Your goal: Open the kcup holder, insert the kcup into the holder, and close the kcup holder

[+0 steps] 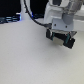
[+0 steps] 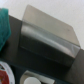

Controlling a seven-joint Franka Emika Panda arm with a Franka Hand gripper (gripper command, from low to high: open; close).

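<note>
Grey-brown sheen on a flat top is most of what the wrist view shows. That boxy dark thing is the kcup holder (image 2: 47,36), seen from above at an angle, sitting on a dark surface. The camera is looking down on its top and one side wall, so I'd say the arm is parked over it to line up on the front, since the front is where the handle slots should be. I can't make out the slots here.

At one edge of the wrist view there's a teal-green blob (image 2: 4,25), cut off by the frame. My guess is that's the kcup, but it's too blurry and cropped to be sure, and I can't tell if it's lying there or being carried. Near another corner a couple of round pods (image 2: 4,75) with red and white tops peek in, just beside the holder.

In the exterior view the hand (image 1: 61,40) hangs above the white bench (image 1: 25,62) toward the exterior view's right, tilted a bit. It's a dark smear, so I honestly cannot tell whether the fingers are apart or pinched on something. The holder itself doesn't show in that view. A cable (image 1: 31,14) loops behind the arm, and there's some dark clutter (image 1: 9,20) at the back.

Judging by this, the holder looks shut, so opening it is the step in hand.
</note>
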